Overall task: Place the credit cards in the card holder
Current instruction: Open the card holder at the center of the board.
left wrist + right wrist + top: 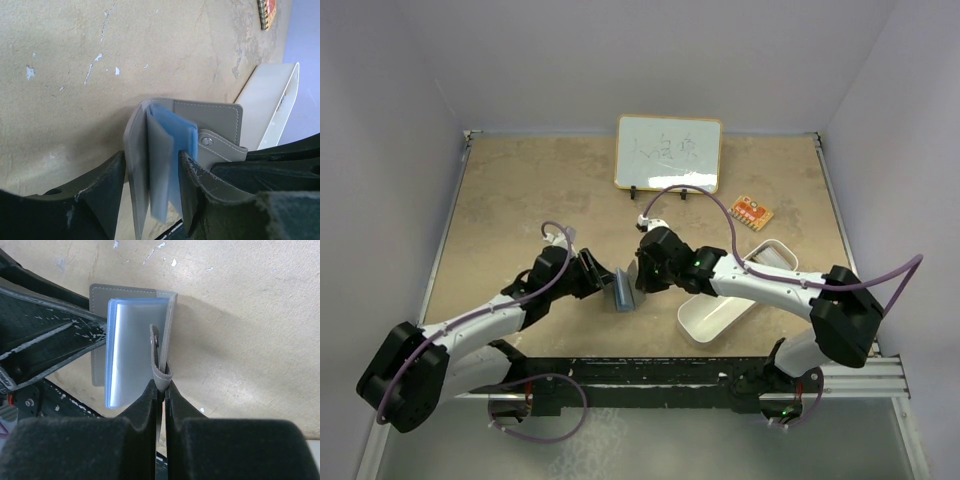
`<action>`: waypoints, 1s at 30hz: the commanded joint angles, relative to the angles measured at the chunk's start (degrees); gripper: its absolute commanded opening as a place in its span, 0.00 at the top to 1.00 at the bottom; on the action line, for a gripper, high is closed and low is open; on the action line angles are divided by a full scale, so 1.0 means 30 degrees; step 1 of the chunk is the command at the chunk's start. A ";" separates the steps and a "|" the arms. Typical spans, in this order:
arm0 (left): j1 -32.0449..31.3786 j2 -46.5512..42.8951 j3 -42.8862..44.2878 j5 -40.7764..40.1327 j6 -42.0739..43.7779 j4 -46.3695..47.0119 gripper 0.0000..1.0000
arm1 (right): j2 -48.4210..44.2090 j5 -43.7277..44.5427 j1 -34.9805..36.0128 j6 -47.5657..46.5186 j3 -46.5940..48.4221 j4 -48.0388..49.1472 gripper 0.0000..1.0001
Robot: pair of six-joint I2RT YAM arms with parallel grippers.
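Right gripper: jaws pinched shut on snap tab of wallet. Left gripper: jaws part open, straddling one cover and clear sleeves, not clamped. Wallet: upright, mid-table, between both grippers; blue card apparently inside sleeves. Orange notebook: far right on table.

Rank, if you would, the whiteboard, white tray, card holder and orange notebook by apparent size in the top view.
1. whiteboard
2. white tray, though partly hidden
3. card holder and orange notebook look alike; the holder stands on edge, so I would not rank them.
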 commanded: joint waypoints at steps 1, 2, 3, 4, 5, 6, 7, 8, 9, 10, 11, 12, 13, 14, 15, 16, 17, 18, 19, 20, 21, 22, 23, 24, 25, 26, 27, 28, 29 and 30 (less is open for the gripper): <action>0.0048 0.1050 -0.0201 0.0923 -0.0202 0.2461 0.57 | -0.0031 0.0007 -0.0082 0.0523 0.0032 0.0684 0.99; 0.0048 0.1209 -0.0355 0.1027 -0.0256 0.2820 0.57 | 0.0052 0.0045 -0.0083 0.0553 -0.0034 0.0823 0.99; 0.0041 0.1371 -0.0550 0.1116 -0.0369 0.3224 0.57 | 0.0114 0.0097 -0.0076 0.0597 -0.0145 0.0995 0.99; 0.0047 0.1512 -0.0713 0.1205 -0.0485 0.3593 0.57 | 0.0177 0.0133 -0.0097 0.0614 -0.0210 0.1082 0.99; 0.0026 0.1600 -0.0829 0.1256 -0.0515 0.3830 0.57 | 0.0210 0.0170 -0.0103 0.0630 -0.0270 0.1100 1.00; 0.0047 0.1673 -0.0851 0.1276 -0.0489 0.3878 0.57 | 0.0199 0.0219 -0.0104 0.0658 -0.0299 0.1073 1.00; 0.0048 0.1686 -0.0897 0.1290 -0.0464 0.3884 0.56 | 0.0176 0.0328 -0.0104 0.0669 -0.0347 0.1074 1.00; 0.0048 0.1643 -0.0967 0.1215 -0.0453 0.3881 0.56 | 0.0148 0.0462 -0.0104 0.0696 -0.0393 0.1022 1.00; 0.0048 0.1463 -0.1047 0.1092 -0.0496 0.3884 0.55 | 0.0093 0.0651 -0.0130 0.0703 -0.0428 0.0866 1.00; 0.0048 0.1249 -0.1178 0.0960 -0.0556 0.3903 0.54 | 0.0042 0.0911 -0.0148 0.0704 -0.0497 0.0744 1.00; 0.0048 0.1006 -0.1326 0.0830 -0.0626 0.4044 0.54 | -0.0037 0.0989 -0.0183 0.0682 -0.0555 0.0717 1.00; 0.0048 0.0804 -0.1528 0.0854 -0.0719 0.4461 0.54 | -0.0110 0.0999 -0.0228 0.0675 -0.0639 0.0740 1.00; 0.0048 0.0702 -0.1773 0.1077 -0.0866 0.5293 0.54 | -0.0148 0.0960 -0.0288 0.0675 -0.0741 0.0765 1.00; 0.0070 0.0737 -0.2016 0.1324 -0.1181 0.6192 0.54 | -0.0145 0.0955 -0.0321 0.0675 -0.0794 0.0812 1.00; 0.0076 0.0851 -0.2248 0.1615 -0.1484 0.7033 0.54 | -0.0152 0.0994 -0.0351 0.0689 -0.0852 0.0861 1.00; 0.0077 0.0982 -0.2394 0.2010 -0.1713 0.7819 0.54 | -0.0113 0.0985 -0.0366 0.0691 -0.0892 0.0890 1.00; 0.0077 0.1076 -0.2515 0.2250 -0.1851 0.8331 0.54 | -0.0061 0.0958 -0.0375 0.0702 -0.0901 0.0889 1.00; 0.0077 0.1065 -0.2592 0.2357 -0.1839 0.8538 0.53 | 0.0001 0.0922 -0.0396 0.0678 -0.0902 0.0915 1.00; 0.0077 0.1020 -0.2679 0.2301 -0.1753 0.8553 0.53 | 0.0045 0.0913 -0.0397 0.0675 -0.0917 0.0907 1.00; 0.0077 0.0912 -0.2766 0.2125 -0.1585 0.8409 0.52 | 0.0076 0.0912 -0.0397 0.0675 -0.1006 0.1046 1.00; 0.0085 0.0803 -0.2843 0.1865 -0.1355 0.8189 0.52 | 0.0095 0.0898 -0.0397 0.0715 -0.1043 0.1253 1.00; 0.0078 0.0771 -0.2919 0.1664 -0.1136 0.8129 0.52 | 0.0108 0.0892 -0.0397 0.0723 -0.1048 0.1341 1.00; 0.0077 0.0778 -0.3009 0.1471 -0.1024 0.8180 0.51 | 0.0150 0.0910 -0.0397 0.0754 -0.1048 0.1356 1.00; 0.0077 0.0871 -0.3053 0.1359 -0.0864 0.8124 0.51 | 0.0166 0.0912 -0.0397 0.0802 -0.1048 0.1431 1.00; 0.0077 0.1003 -0.2996 0.1356 -0.0668 0.7978 0.51 | 0.0128 0.0953 -0.0397 0.0866 -0.1473 0.1547 1.00; 0.0077 0.1225 -0.2898 0.1429 -0.0490 0.7919 0.50 | 0.0090 0.0969 -0.0397 0.0962 -0.1757 0.1744 1.00; 0.0077 0.1414 -0.2823 0.1504 -0.0350 0.7912 0.50 | 0.0020 0.0971 -0.0434 0.1077 -0.1976 0.1985 1.00; 0.0077 0.1617 -0.2755 0.1531 -0.0256 0.7885 0.51 | -0.0066 0.0894 -0.0475 0.1131 -0.2212 0.2213 1.00; 0.0077 0.1777 -0.2656 0.1546 -0.0164 0.7911 0.51 | -0.0132 0.0756 -0.0546 0.1138 -0.2435 0.2465 1.00; 0.0077 0.1904 -0.2610 0.1595 -0.0079 0.7958 0.54 | -0.0239 0.0614 -0.0592 0.1106 -0.2628 0.2753 1.00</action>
